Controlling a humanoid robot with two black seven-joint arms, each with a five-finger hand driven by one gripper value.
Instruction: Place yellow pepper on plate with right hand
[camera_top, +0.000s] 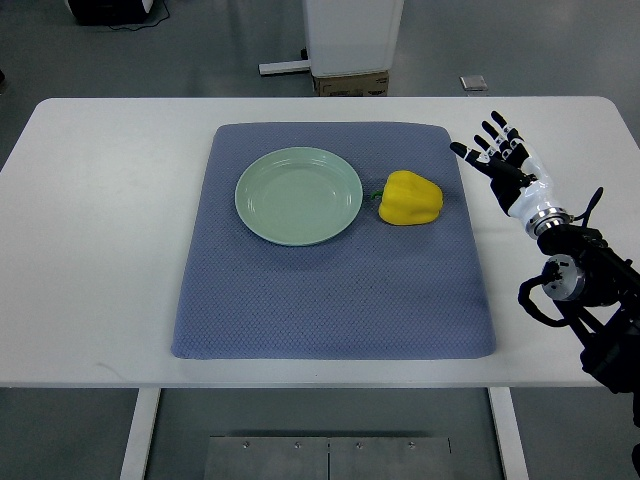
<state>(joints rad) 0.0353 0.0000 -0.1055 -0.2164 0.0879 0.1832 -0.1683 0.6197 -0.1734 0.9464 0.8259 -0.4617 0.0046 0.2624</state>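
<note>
White tabletop (90, 240) carrying a blue-grey mat (330, 300), seen steeply from above. Yellow pepper (411, 198) lies on its side on the mat, green stem toward the pale green plate (298, 195) just beside it on the left, the two not touching. Right hand (500, 165) hovers over the bare tabletop beyond the mat's right edge, its fingers (490, 135) spread apart and extended, holding and touching nothing. Pepper sits clear to the left of the fingertips, apart from them. Grey floor and a white cabinet base (350, 40) lie beyond the far edge.
</note>
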